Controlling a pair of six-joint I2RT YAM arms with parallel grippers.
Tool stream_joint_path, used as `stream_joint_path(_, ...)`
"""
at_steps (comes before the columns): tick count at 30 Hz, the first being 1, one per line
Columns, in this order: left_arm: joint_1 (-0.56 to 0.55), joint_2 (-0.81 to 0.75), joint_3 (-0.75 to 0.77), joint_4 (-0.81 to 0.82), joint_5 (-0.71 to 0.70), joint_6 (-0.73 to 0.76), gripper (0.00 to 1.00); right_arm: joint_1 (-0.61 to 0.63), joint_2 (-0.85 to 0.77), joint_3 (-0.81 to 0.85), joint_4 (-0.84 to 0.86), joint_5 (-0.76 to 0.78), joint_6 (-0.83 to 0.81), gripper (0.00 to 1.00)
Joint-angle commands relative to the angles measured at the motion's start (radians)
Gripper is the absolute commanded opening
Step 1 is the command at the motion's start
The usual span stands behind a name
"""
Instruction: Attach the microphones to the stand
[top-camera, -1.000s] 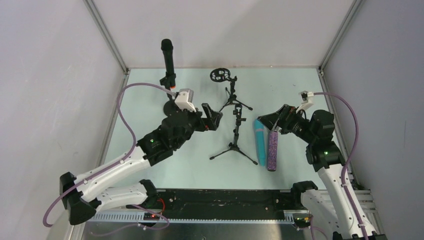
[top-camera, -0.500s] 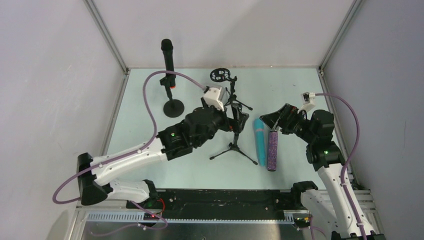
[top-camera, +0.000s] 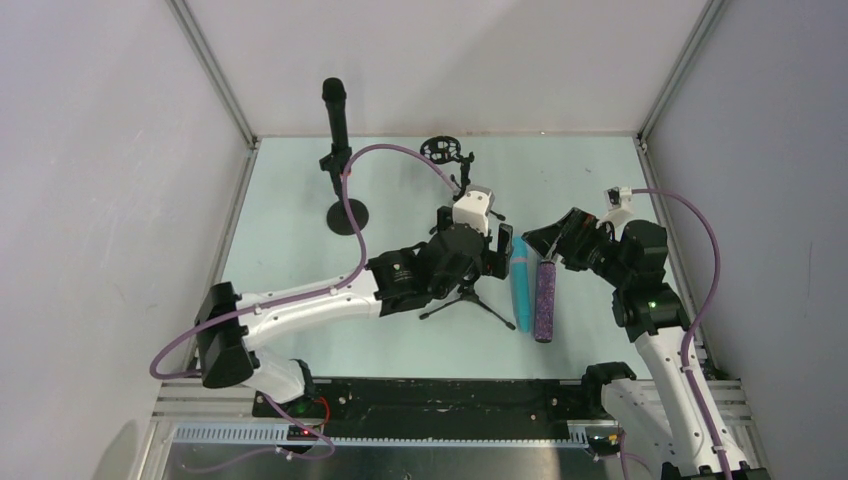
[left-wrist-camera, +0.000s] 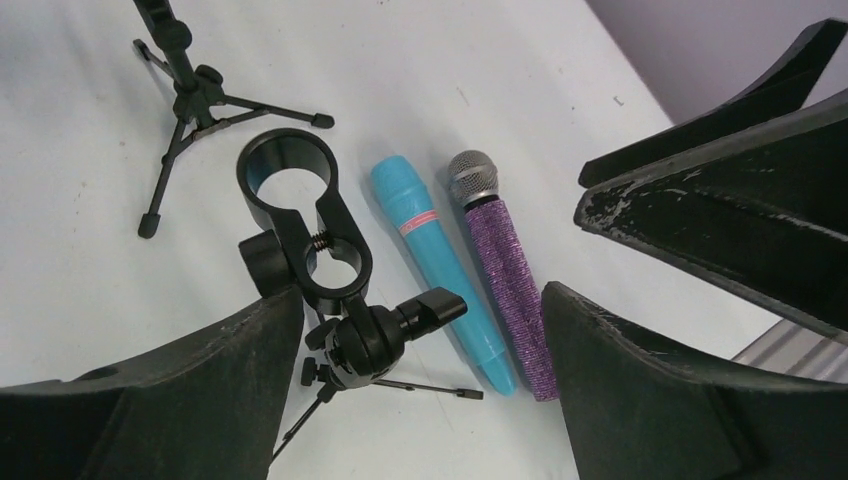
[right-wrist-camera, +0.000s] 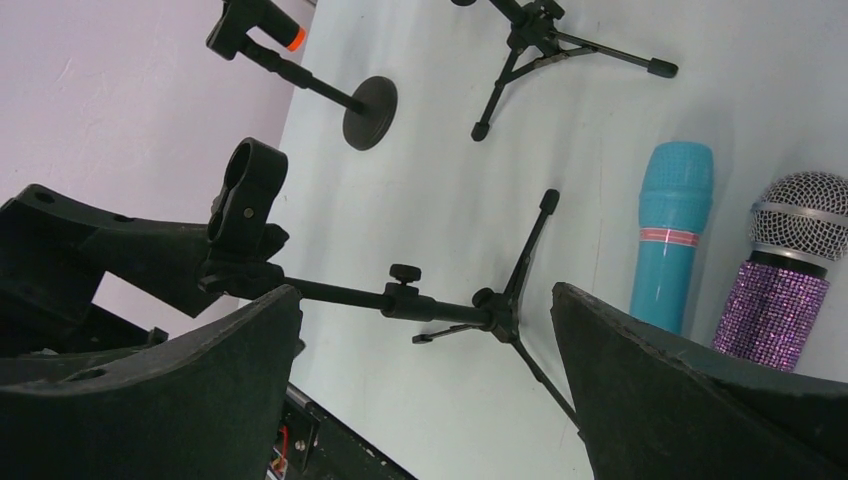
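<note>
**Top view.** Cyan-blue plain stick microphone (top-camera: 520, 288) and glittery purple microphone with a silver mesh head (top-camera: 544, 300) lie side by side on the pale green table (top-camera: 300, 270), just right of the near black tripod stand (top-camera: 468, 298). The black microphone with an orange-red end (top-camera: 335, 110) stands upright in the round-base stand (top-camera: 347, 215) at far left, so one of three appears mounted. Within the last second the left fingers (top-camera: 503, 245) have swung from beside that round-base stand to the middle. They now hang around the tripod's top, close to the cyan head. This suggests that gripping the near tripod stand's top is the next step. The right fingers (top-camera: 548, 238) have stayed over the two heads. A second tripod with a ring-shaped mount (top-camera: 438, 150) stands farther back.

**Left wrist view.** The left fingers are spread wide with the near stand's top between them. The near stand's black clamp ring (left-wrist-camera: 290, 175) sits in the middle, with both loose microphones just beyond it. A black wedge at upper right is probably the right fingers.

**Right wrist view.** The right fingers are likewise wide apart, but empty. Both microphone heads show at right, and the stand's shaft crosses beneath.

**Obstructions (judged).**
- The clamp and its knob lie between the left fingers.
- The two microphones leave little room for a finger between them.
- Both arms crowd one spot.
</note>
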Motion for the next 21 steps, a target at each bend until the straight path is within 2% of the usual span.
stream_joint_path(1, -0.009, 0.017, 0.054, -0.005, -0.007, 0.018, 0.9, -0.008, -0.003, 0.004, -0.011, 0.017, -0.008, 0.99)
stream_joint_path(6, -0.009, 0.013, 0.044, -0.007, 0.001, 0.045, 0.79, -0.01, 0.0, 0.003, -0.009, 0.022, -0.009, 0.99)
stream_joint_path(18, -0.009, -0.045, -0.022, -0.003, 0.053, 0.266, 0.66, -0.012, 0.012, -0.005, 0.005, 0.016, 0.001, 0.99)
stream_joint_path(20, -0.007, -0.053, -0.036, -0.002, 0.049, 0.316, 0.58, -0.012, 0.012, -0.006, 0.006, 0.014, 0.0, 0.99)
stream_joint_path(21, -0.008, -0.056, -0.04, -0.001, 0.039, 0.349, 0.48, -0.013, 0.014, -0.006, 0.006, 0.014, 0.001, 0.99)
